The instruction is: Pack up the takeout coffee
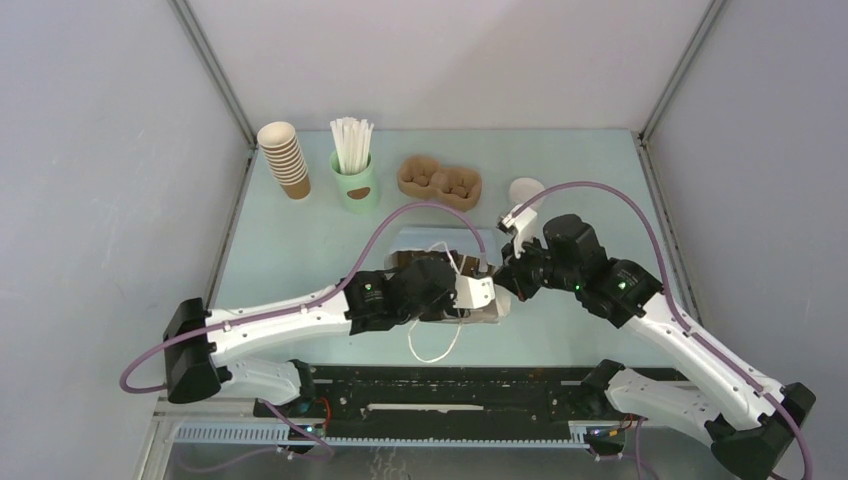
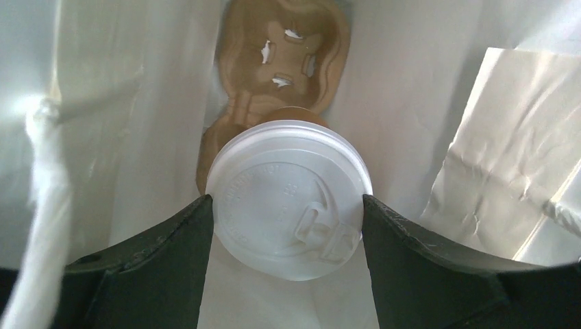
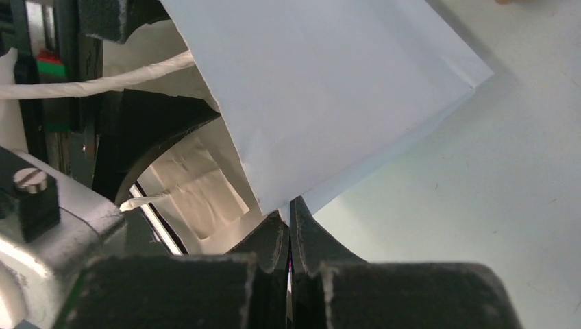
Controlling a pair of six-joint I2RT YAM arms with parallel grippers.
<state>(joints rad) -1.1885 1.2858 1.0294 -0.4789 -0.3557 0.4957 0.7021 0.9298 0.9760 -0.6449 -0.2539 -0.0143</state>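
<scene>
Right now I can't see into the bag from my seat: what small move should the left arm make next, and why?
Probably ease the takeout coffee straight down. The left gripper holds it by the lid inside the white bag, over the near end of the pulp carrier, and the right gripper pinches the bag's edge open. Whether it's seated yet is hidden.

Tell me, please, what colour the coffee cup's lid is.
White; the lid shows best in the left wrist view.

Bright diffuse light; takeout coffee (image 2: 288,188) sharp, bag (image 2: 418,75) evenly exposed inside.
</scene>
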